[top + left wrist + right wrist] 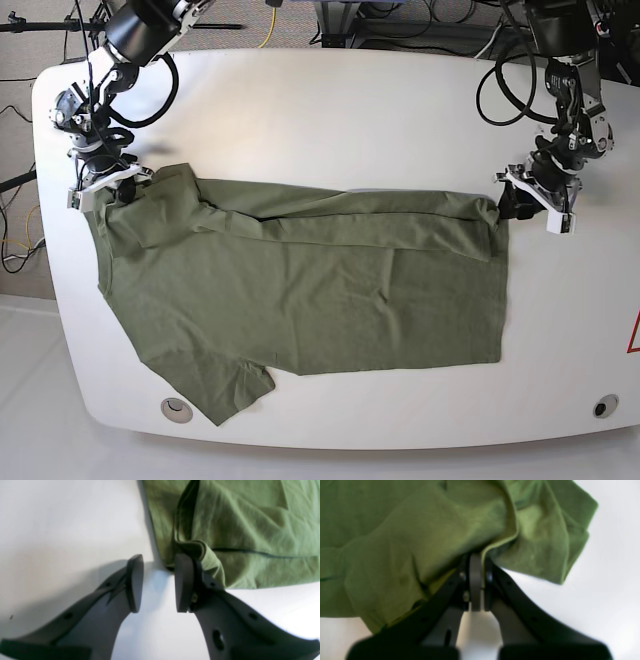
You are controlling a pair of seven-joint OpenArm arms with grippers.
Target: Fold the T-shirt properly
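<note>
The olive-green T-shirt (300, 290) lies spread across the white table, its far long edge folded over toward the middle. In the base view my right gripper (108, 190) sits at the shirt's far left corner, by the sleeve. The right wrist view shows this gripper (476, 580) shut on a fabric edge of the T-shirt (395, 542), which bunches around the fingers. My left gripper (512, 205) is at the shirt's far right corner. In the left wrist view it (159, 582) stands open over bare table, and the T-shirt (250, 530) corner rests against the outside of one finger (183, 582).
The white table (330, 110) has rounded corners, with a round insert near the front left (177, 407) and another near the front right (600, 405). Cables (500, 90) hang by the arm at the back right. A red mark (633, 335) shows at the right edge.
</note>
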